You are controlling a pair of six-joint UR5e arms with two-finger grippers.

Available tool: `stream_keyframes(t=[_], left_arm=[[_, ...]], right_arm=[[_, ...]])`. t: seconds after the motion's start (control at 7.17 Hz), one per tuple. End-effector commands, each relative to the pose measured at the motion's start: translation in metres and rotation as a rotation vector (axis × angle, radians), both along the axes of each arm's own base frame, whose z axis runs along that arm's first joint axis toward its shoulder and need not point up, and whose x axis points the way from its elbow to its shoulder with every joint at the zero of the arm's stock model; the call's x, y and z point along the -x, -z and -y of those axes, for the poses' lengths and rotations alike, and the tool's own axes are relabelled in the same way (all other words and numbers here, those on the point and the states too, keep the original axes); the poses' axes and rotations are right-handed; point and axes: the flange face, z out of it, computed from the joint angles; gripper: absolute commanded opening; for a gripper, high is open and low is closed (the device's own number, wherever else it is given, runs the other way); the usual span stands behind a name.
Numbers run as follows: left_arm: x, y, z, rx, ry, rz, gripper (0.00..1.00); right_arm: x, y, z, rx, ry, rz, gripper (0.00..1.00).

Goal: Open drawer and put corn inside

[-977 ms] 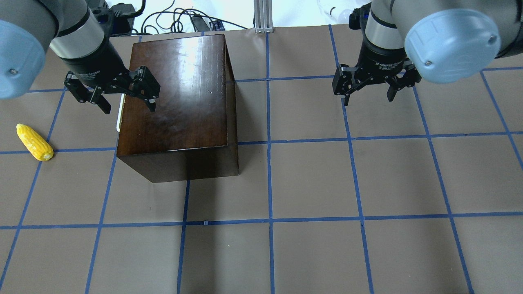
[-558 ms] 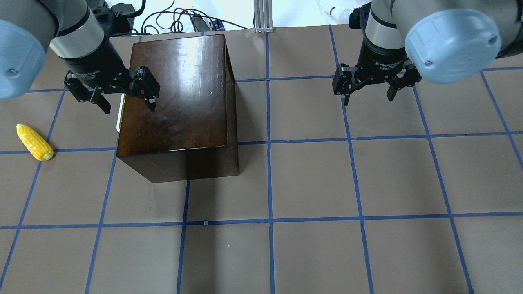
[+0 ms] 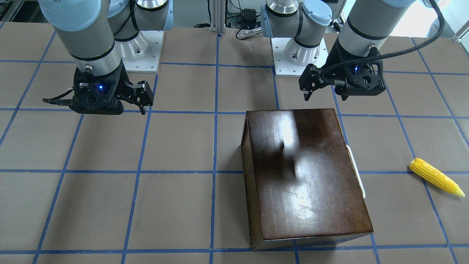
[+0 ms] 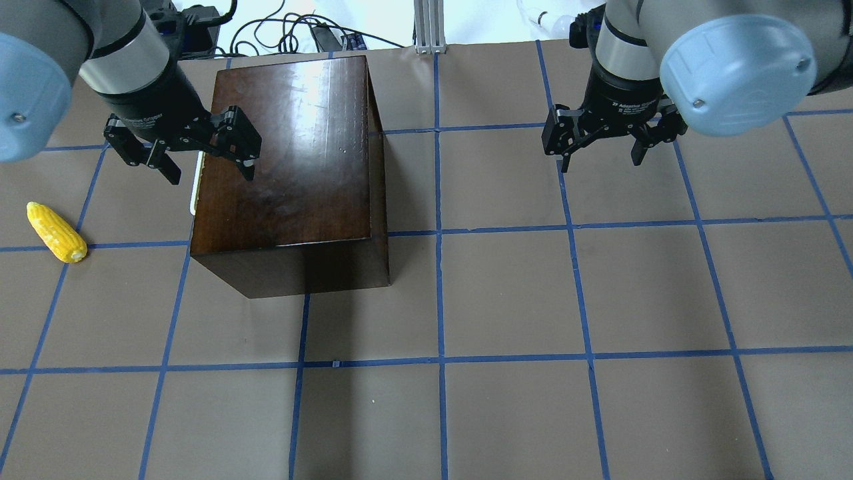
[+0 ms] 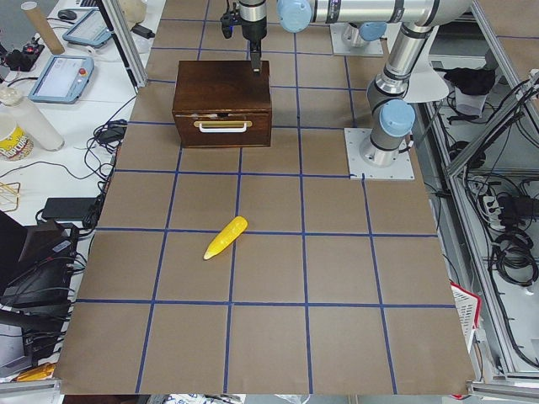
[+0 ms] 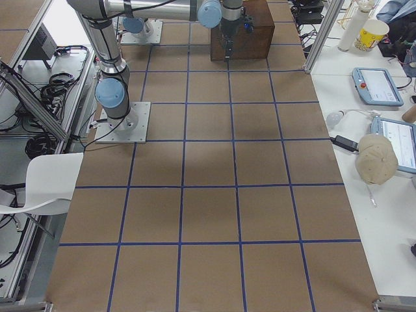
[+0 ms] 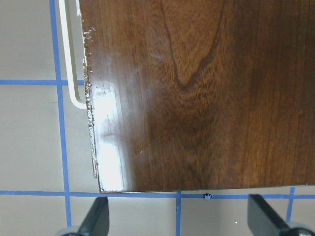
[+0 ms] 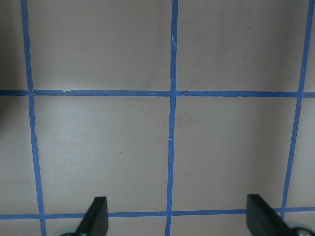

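Over box edge by handle, L claw hangs wide open, empty. Beneath it drawer is shut. Yellow corn lies on tabletop, well apart from box, on robot's L. R claw wide open, empty, over tabletop.

Legible markings. The black housing of the right gripper, seen in the overhead view, carries white print that reads approximately "2F Adaptive Gripper". A smaller line beneath it is too fine to read. The left gripper bears similar white print on its housing, which is angled away and only partly made out. The yellow paper cup on the side bench (right-side view) and the white-and-yellow cup at the bench edge (left-side view) have coloured lettering too small to read. No other text or number is legible.
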Motion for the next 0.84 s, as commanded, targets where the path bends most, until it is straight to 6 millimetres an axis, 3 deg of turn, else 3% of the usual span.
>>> stream_keyframes(t=[0.0, 0.56, 0.7], left_arm=[[-0.005, 0.000, 0.005, 0.001, -0.006, 0.001, 1.00], [-0.008, -0.009, 0.004, 0.038, -0.009, 0.010, 1.00], [-0.032, -0.004, 0.018, 0.058, -0.055, 0.003, 1.00]], right_arm=[[0.000, 0.000, 0.000, -0.001, 0.000, 0.000, 1.00], [0.000, -0.001, 0.000, 0.002, 0.000, 0.002, 1.00], [0.000, -0.001, 0.000, 0.001, 0.000, 0.000, 1.00]])
